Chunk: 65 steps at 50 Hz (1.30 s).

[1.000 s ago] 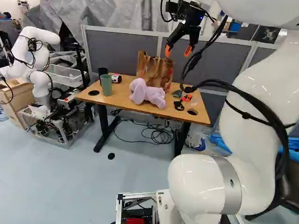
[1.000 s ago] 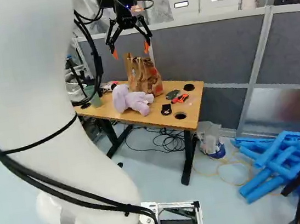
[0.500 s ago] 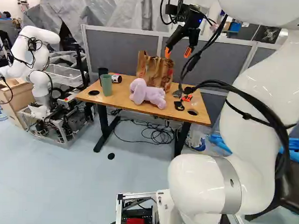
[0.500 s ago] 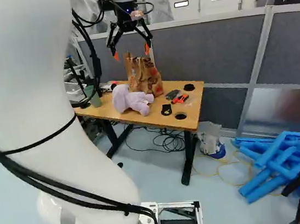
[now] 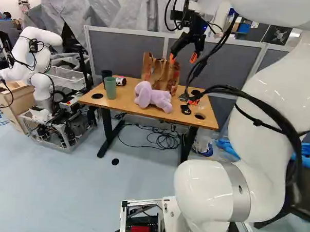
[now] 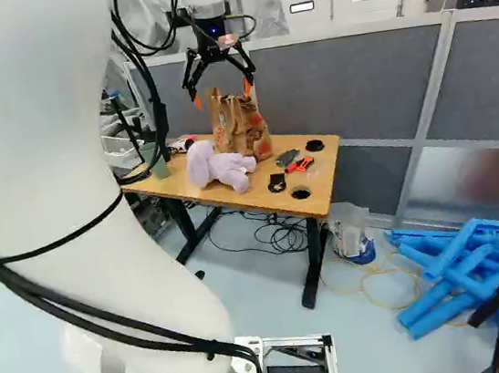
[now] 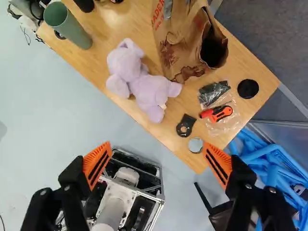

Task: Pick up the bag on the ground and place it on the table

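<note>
Two orange-padded fingers stand wide apart on your black gripper [image 6: 223,94], pincer released | your brown, crumpled paper bag [image 6: 243,134] stands on the light-wood table [image 5: 125,101], ahead of the fingers in your wrist view | beside it you have a lilac plush toy [image 7: 139,82]; the green cup [image 7: 70,29] stands beyond the toy from the bag

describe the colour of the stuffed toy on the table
Pale purple all over the visible body; the toy shows best in the wrist view.
</note>
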Tool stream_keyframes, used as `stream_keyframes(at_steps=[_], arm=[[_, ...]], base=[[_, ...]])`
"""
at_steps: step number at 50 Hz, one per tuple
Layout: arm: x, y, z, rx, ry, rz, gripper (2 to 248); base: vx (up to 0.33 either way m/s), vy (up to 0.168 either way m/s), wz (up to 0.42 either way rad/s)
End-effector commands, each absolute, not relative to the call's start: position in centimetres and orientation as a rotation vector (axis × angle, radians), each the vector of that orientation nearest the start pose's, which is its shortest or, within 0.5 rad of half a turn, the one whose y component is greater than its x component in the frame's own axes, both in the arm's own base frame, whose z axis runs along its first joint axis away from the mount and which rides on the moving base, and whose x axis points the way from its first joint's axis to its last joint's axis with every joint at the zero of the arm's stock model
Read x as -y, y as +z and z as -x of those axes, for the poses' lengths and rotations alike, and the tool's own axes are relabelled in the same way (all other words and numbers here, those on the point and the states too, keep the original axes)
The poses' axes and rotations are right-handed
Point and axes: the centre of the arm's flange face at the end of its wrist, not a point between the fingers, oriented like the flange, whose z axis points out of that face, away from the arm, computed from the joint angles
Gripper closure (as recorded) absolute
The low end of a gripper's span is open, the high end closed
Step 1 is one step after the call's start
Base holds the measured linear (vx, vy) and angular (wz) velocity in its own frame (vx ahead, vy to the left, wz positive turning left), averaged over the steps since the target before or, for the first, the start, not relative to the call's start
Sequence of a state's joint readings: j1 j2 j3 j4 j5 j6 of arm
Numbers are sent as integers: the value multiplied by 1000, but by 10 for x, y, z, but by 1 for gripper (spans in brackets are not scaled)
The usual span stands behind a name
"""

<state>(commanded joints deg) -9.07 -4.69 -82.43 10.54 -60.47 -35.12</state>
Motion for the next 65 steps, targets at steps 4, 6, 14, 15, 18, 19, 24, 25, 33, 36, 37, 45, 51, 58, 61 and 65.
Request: stream_keyframes(at_steps=[4,6,14,15,18,19,24,25,33,36,37,45,51,58,61,65], arm=[[65,718,-503,575,-546,2998,3],[65,715,-503,569,-555,3001,3],[63,702,-502,540,-595,3014,3],[63,700,-502,536,-600,3015,3],[62,695,-502,525,-617,3020,3],[62,693,-502,521,-622,3021,3],[61,684,-501,501,-652,3029,3],[60,682,-501,496,-658,3030,3],[58,665,-498,462,-711,3040,3],[57,659,-497,449,-732,3044,3],[57,656,-497,444,-740,3045,3],[54,638,-493,407,-802,3051,3],[52,623,-489,379,-852,3054,3],[49,604,-483,345,-916,3054,3],[47,596,-480,330,-944,3052,3],[45,584,-475,309,-986,3049,3]], base=[[0,0,0],[0,0,0],[0,0,0],[0,0,0],[0,0,0],[0,0,0],[0,0,0],[0,0,0],[0,0,0],[0,0,0],[0,0,0],[0,0,0],[0,0,0],[0,0,0],[0,0,0],[0,0,0]])
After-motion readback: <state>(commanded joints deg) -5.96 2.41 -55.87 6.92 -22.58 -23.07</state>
